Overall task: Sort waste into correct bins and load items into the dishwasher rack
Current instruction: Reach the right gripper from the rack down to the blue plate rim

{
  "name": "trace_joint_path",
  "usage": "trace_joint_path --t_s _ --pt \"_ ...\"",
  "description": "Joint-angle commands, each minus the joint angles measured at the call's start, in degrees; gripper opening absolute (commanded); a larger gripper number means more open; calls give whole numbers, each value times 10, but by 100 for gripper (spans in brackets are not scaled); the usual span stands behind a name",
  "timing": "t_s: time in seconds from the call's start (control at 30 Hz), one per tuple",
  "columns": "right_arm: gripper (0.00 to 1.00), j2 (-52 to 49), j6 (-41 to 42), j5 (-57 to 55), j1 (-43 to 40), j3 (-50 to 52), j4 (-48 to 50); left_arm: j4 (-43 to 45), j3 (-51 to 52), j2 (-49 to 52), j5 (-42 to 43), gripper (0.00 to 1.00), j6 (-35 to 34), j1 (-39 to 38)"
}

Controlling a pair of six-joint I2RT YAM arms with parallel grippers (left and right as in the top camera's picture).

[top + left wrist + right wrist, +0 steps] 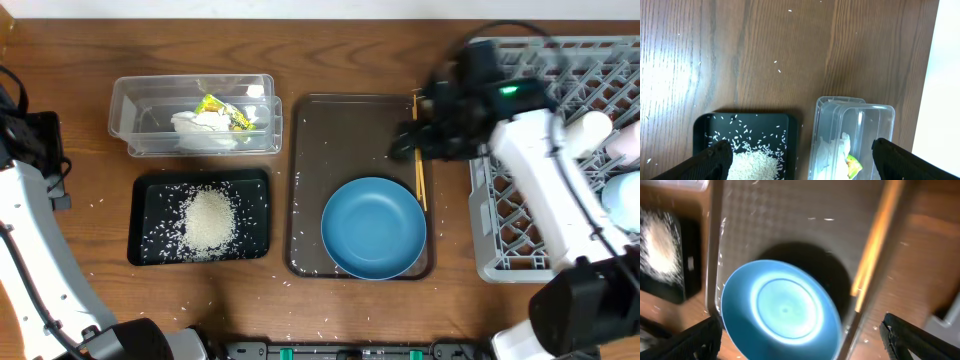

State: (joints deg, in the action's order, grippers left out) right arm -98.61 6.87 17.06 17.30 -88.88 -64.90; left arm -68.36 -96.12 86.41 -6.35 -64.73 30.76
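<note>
A brown wooden table (80,60) carries everything, with stray rice grains scattered across it, and a brown serving tray (340,130) sits at its middle. Left of that tray the sorting looks done: the clear tub (125,115) holds the tissue (205,130) and the snack wrapper (214,105), and the black tray (150,195) holds the heap of rice (209,220). Right of the serving tray stands the grey rack (520,250), where a white cup (592,128) and what may be the small bowl (622,192) seem to lie, partly hidden by the arm. So the loading step is in hand. The big blue bowl (373,227) sits upright on the serving tray's near half, and the chopsticks (421,185) lie along its right rim. The right end effector (801,330) hovers over the serving tray's far right corner, fingers spread wide and holding nothing; its view is blurred. The left end effector (802,150) hangs well to the left of the serving tray, also wide open and empty. Next, the right arm likely needs to drop onto the chopsticks or the bowl's rim. The thin sticks against the tray's raised edge call for a precise pinch.
</note>
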Motion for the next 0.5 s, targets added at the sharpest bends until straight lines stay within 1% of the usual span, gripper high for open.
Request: trace_joint_path --t_s 0.0,0.1,0.2,0.47 --pt "99 -2 9 -50 70 2 13 -2 -2 1 -3 92 -5 3" --pt "99 -16 66 -79 128 2 21 -2 -2 1 -3 92 -5 3" --pt "99 -42 102 -86 174 2 19 -2 -2 1 -3 92 -5 3" --pt "98 -145 105 -82 285 2 17 -2 -2 1 -3 92 -5 3"
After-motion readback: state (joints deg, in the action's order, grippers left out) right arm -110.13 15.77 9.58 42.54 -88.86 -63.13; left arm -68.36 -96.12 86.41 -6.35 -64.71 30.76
